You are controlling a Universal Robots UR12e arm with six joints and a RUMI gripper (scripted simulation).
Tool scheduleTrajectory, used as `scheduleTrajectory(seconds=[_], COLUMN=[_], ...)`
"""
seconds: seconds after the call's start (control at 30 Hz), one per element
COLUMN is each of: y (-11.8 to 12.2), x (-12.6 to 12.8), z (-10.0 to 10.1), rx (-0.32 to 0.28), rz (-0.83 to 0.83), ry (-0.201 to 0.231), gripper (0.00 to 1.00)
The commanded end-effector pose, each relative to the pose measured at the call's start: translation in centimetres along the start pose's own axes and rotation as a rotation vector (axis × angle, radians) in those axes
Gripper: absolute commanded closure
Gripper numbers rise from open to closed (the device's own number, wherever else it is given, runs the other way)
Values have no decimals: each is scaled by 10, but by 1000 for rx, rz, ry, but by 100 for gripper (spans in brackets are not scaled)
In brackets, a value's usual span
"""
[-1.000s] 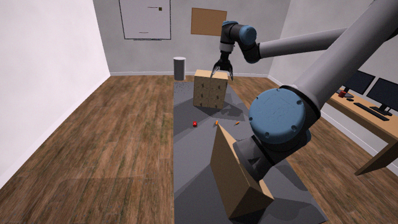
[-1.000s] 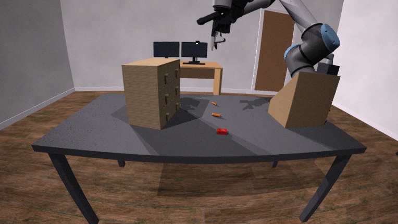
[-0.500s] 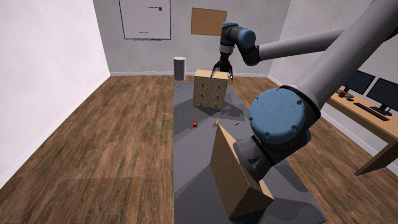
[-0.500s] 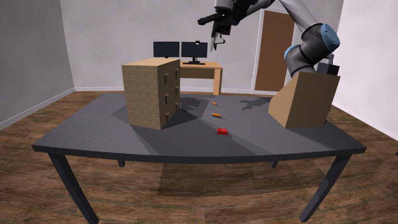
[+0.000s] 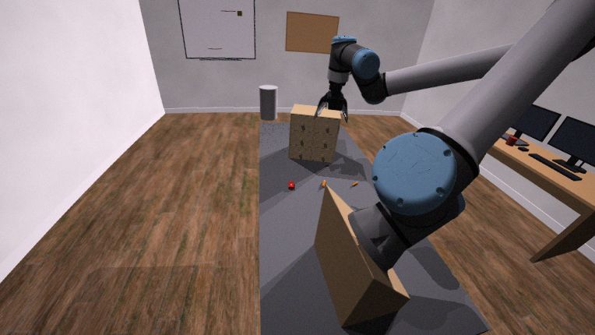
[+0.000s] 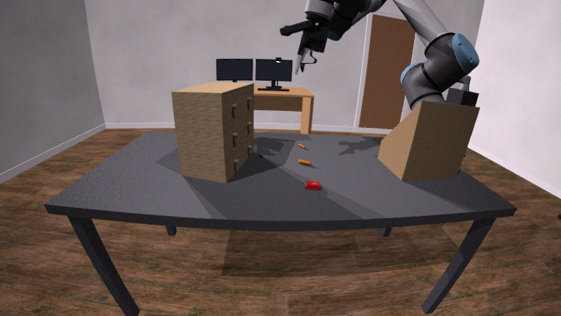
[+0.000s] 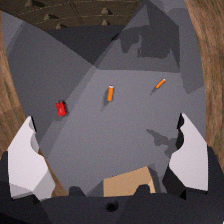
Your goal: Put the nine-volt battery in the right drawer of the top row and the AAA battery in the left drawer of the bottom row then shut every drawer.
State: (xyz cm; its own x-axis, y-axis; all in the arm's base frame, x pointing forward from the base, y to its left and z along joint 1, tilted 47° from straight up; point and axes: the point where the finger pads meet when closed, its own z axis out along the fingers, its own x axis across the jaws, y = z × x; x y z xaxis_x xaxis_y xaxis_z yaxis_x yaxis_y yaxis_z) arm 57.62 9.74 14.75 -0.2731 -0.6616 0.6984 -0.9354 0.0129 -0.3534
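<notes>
Seen from the arm's end of the table (image 5: pixel 286 233) (image 6: pixel 274 224) (image 7: pixel 100 145), the wooden stand (image 5: pixel 341 258) (image 6: pixel 435 145) (image 7: pixel 127 184) is nearest. Beyond it, three batteries lie in a loose row: the red nine-volt battery (image 5: pixel 290 185) (image 6: pixel 313 185) (image 7: pixel 61 108) on the left, a thicker orange battery (image 5: pixel 323 183) (image 6: pixel 305 162) (image 7: pixel 110 93) in the middle, and the thinner one, which I take for the AAA battery (image 5: pixel 354 183) (image 6: pixel 302 146) (image 7: pixel 160 84), on the right. The pincer (image 5: pixel 332 118) (image 6: pixel 299 72) (image 7: pixel 106 116) hangs high above the table, wide open and gripping nothing. Farthest stands the chest (image 5: pixel 314 132) (image 6: pixel 200 133) (image 7: pixel 75 12), upright, all drawers shut.

In the wrist view the nine-volt lies to the left and its long axis runs roughly near to far, so the left-right jaws would need little turning. The AAA slants from near left to far right and would need a clearer twist. Neither battery is put away; opening a drawer first seems sensible.

The open gripper (image 5: pixel 332 118) (image 6: pixel 299 72) (image 7: pixel 106 116) has sunk slightly lower above the table (image 5: pixel 286 233) (image 6: pixel 274 225) (image 7: pixel 100 145)
</notes>
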Motion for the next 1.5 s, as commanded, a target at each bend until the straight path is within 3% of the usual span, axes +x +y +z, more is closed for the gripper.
scheduleTrajectory(seconds=[0.0,1.47], y=[-2,-16], x=[0,0], z=[2,26], rx=[27,280], rz=[0,0], ry=[-2,-2], gripper=[0,0])
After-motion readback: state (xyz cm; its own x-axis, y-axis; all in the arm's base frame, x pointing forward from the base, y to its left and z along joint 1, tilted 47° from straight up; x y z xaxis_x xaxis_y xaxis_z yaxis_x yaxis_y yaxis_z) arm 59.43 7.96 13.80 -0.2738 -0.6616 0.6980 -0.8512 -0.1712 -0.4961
